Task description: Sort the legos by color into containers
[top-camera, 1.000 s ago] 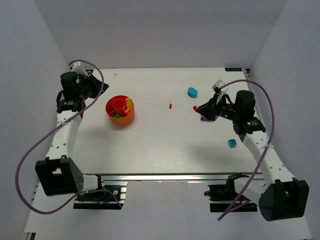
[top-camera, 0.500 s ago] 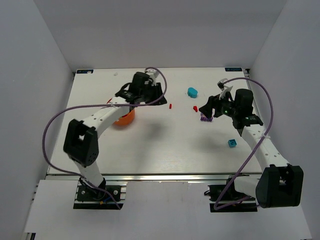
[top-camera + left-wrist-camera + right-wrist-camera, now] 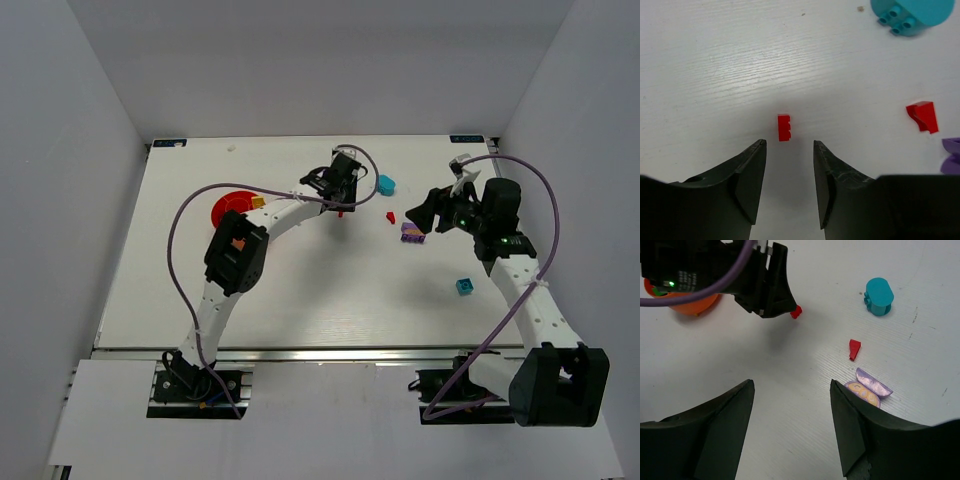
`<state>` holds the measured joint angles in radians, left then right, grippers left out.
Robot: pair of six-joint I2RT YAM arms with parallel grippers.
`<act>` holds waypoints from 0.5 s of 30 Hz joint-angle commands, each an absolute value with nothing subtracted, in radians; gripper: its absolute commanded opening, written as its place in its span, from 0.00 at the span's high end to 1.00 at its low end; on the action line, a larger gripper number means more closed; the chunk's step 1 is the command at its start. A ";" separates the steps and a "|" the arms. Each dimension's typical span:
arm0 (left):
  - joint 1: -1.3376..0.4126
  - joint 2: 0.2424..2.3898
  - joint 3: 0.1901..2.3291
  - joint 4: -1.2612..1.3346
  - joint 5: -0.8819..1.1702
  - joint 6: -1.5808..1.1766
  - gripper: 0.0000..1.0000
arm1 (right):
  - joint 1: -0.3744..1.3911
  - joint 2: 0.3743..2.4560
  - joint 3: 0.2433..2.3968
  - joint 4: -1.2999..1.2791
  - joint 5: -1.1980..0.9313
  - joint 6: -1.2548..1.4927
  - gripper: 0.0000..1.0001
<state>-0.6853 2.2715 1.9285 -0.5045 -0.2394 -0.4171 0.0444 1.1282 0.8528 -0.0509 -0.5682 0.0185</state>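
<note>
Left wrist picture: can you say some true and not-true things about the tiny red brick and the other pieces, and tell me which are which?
1. The small red brick lies on the table just ahead of the left gripper, whose jaws are open. True.
2. The left gripper is squeezing that red brick. False: the brick lies untouched beyond the tips of the jaws.
3. The cyan piece is inside the orange-red bowl. False: it lies on the table, well away from the bowl.
4. The right gripper has open jaws with nothing between them. True.
5. A second red piece lies on the table off to one side of the brick. True.
</note>
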 commanded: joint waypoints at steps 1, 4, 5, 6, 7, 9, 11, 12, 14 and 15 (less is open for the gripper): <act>-0.695 2.290 2.011 -0.549 -0.350 -0.403 0.47 | 0.031 1.100 0.861 -0.025 -0.609 0.032 0.32; -0.695 2.328 2.042 -0.548 -0.360 -0.393 0.47 | 0.026 1.097 0.861 -0.028 -0.623 0.037 0.32; -0.695 2.338 2.048 -0.548 -0.354 -0.388 0.47 | 0.025 1.094 0.861 -0.026 -0.627 0.037 0.32; -0.695 2.344 2.063 -0.549 -0.354 -0.387 0.47 | 0.022 1.095 0.862 -0.028 -0.630 0.038 0.32; -0.695 2.352 2.071 -0.551 -0.354 -0.387 0.47 | 0.023 1.094 0.861 -0.026 -0.632 0.040 0.32; -0.695 2.376 2.095 -0.555 -0.359 -0.385 0.47 | 0.023 1.092 0.861 -0.028 -0.638 0.041 0.32; -0.695 2.399 2.111 -0.563 -0.364 -0.385 0.48 | 0.018 1.092 0.861 -0.026 -0.643 0.041 0.33; -0.695 2.405 2.117 -0.564 -0.367 -0.387 0.48 | 0.018 1.091 0.861 -0.026 -0.644 0.041 0.33; -0.695 2.414 2.123 -0.568 -0.371 -0.388 0.49 | 0.015 1.089 0.861 -0.026 -0.647 0.043 0.33; -0.695 2.422 2.123 -0.568 -0.374 -0.390 0.49 | 0.015 1.091 0.861 -0.028 -0.646 0.044 0.33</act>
